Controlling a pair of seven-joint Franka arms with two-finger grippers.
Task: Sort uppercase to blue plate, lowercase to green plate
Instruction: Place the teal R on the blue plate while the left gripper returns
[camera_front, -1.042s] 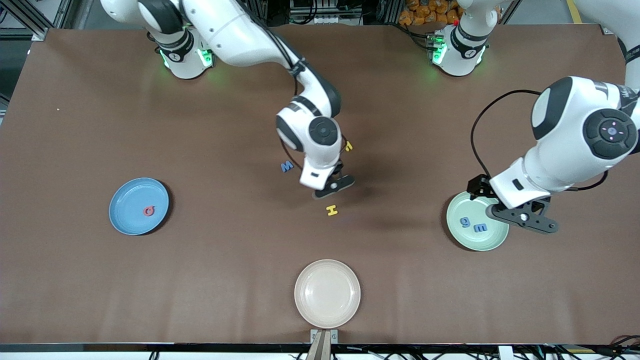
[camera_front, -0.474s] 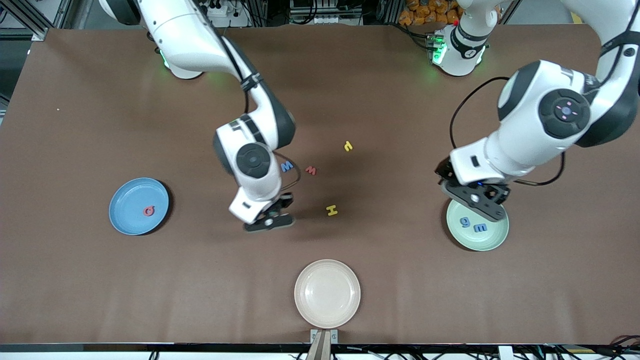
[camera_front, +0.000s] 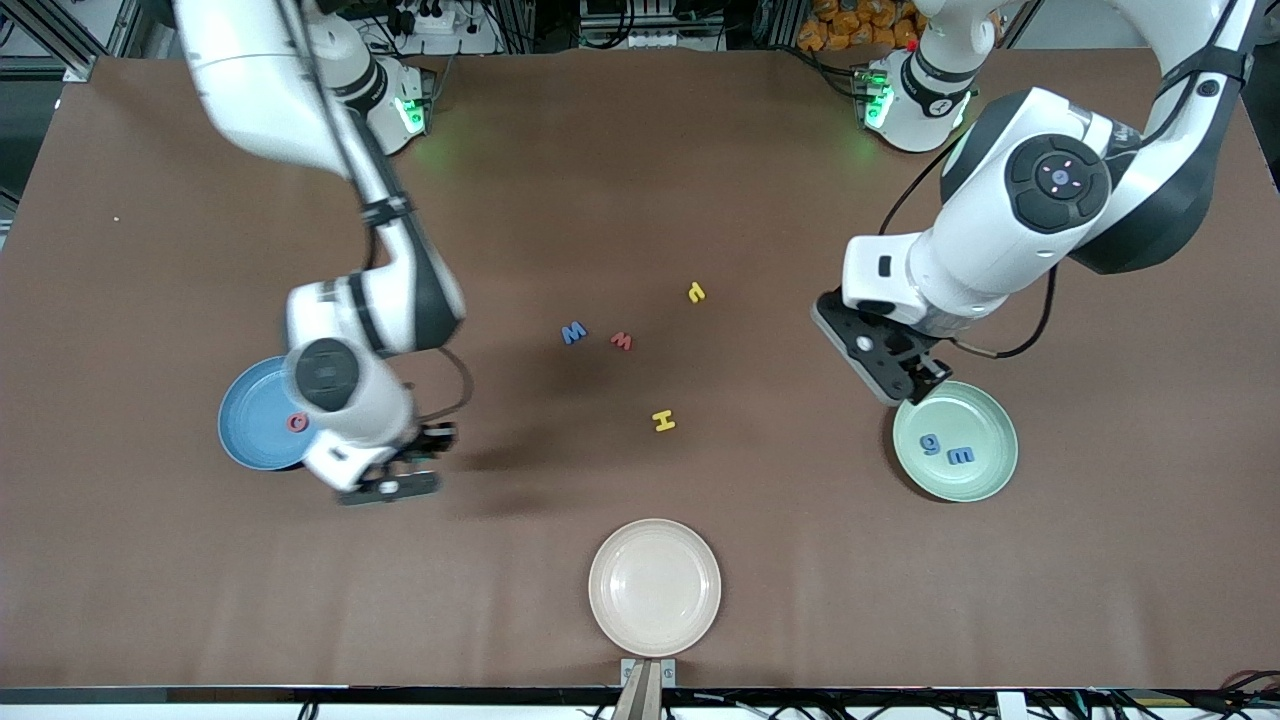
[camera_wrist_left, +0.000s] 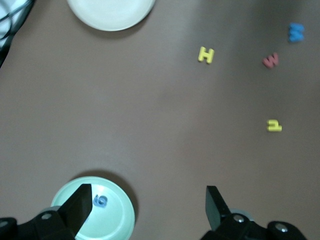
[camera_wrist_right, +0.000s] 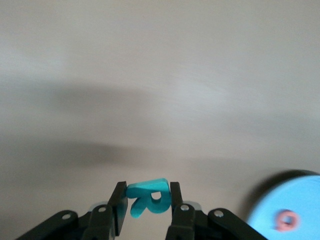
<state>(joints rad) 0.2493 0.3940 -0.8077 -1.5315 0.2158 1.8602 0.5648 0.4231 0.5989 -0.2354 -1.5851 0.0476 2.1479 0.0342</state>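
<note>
My right gripper is shut on the green R and hangs over bare table just beside the blue plate. The red Q lies in that plate. My left gripper is open and empty, over the rim of the green plate, which holds the blue g and blue m. In mid-table lie the blue M, small red w, yellow hooked letter and yellow H.
A cream plate with nothing in it stands near the table's front edge, nearer the front camera than the loose letters. The right arm's forearm crosses above part of the blue plate.
The right arm has swung from mid-table to beside the blue plate, gripper still shut. The left arm has shifted from over the green plate toward its mid-table edge.
</note>
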